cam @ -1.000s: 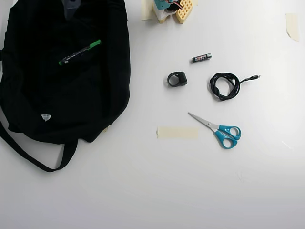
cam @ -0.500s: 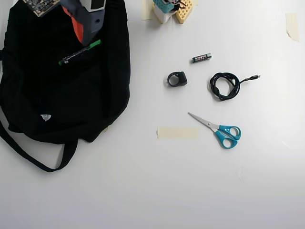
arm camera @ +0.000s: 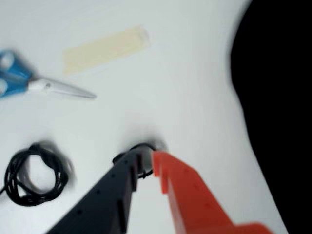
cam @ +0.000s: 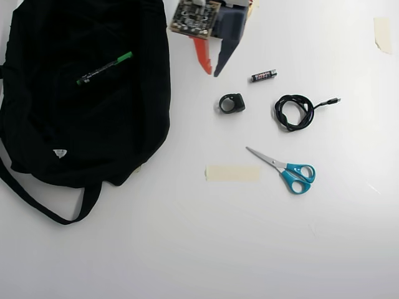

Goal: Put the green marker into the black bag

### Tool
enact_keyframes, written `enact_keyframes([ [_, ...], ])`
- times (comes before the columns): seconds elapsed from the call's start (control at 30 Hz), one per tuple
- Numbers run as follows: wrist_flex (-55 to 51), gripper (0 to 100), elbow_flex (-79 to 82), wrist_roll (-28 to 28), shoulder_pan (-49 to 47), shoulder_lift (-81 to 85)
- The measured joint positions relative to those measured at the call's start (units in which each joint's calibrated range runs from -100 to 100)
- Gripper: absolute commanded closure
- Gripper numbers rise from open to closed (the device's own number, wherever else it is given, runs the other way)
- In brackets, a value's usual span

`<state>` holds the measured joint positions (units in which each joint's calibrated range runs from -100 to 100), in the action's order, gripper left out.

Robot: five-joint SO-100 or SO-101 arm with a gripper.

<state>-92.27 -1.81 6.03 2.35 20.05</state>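
The green marker lies slantwise on top of the black bag in the overhead view, green cap toward the upper right. The bag fills the left of that view and shows as a black mass at the right edge of the wrist view. My gripper hangs over bare table just right of the bag, away from the marker. Its orange and black fingers meet at the tips, empty. In the wrist view my gripper points at a small black ring-shaped part. The marker is out of the wrist view.
On the white table right of the bag lie the ring-shaped part, a small battery, a coiled black cable, blue-handled scissors and a strip of tape.
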Motion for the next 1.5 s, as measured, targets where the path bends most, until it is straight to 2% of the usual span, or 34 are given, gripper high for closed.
enact_keyframes([
  [0.13,5.0,98,9.0,0.2,-0.8,6.3],
  [0.4,19.1,98,37.3,0.1,-3.5,24.1],
  [0.77,30.6,98,66.1,0.2,-6.8,44.1],
  [1.3,31.9,98,96.1,0.0,-6.3,76.4],
  [1.5,32.2,98,99.8,0.0,-6.3,78.5],
])
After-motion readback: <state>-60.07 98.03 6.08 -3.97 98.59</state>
